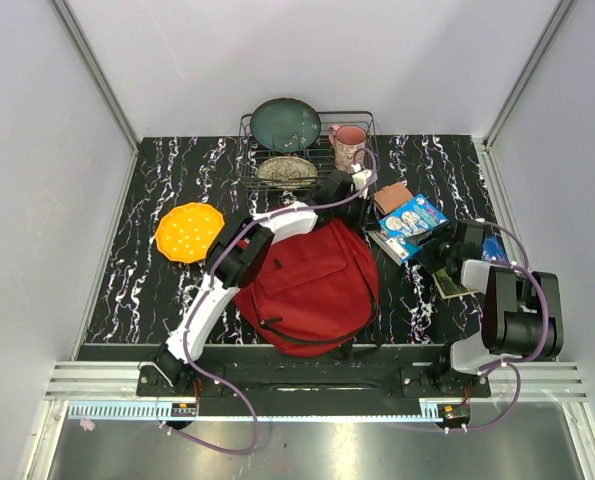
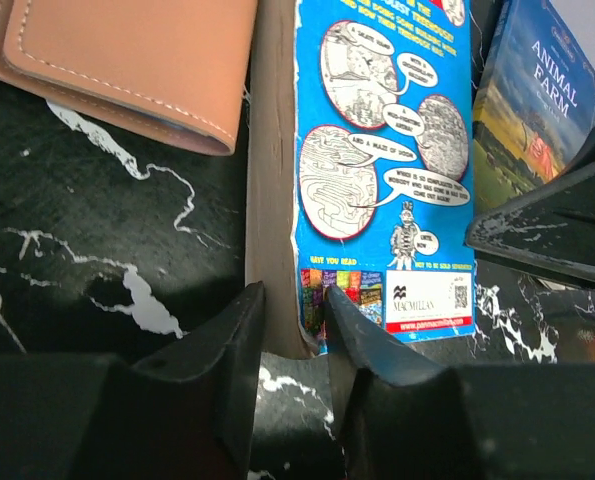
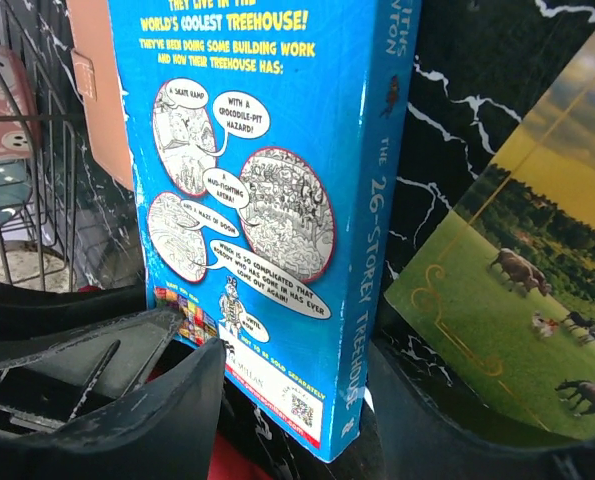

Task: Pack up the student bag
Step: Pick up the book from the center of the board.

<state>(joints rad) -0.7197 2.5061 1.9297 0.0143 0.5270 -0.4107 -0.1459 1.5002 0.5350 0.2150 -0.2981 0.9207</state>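
Left gripper (image 2: 292, 300) and right gripper (image 3: 299, 352) straddle the book's (image 1: 413, 222) near end. Can't tell if clamped. Bag (image 1: 307, 285) lies just left, by left arm.

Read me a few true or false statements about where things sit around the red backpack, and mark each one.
1. The orange plate lies on the table to the left of the red bag. True.
2. The pink mug is inside the bag. False: it stands in the wire rack at the back.
3. The left pincer has its fingers on either side of the blue book's edge. True.
4. The Animal Farm book is already packed. False: it is outside the bag, right beside the blue book.
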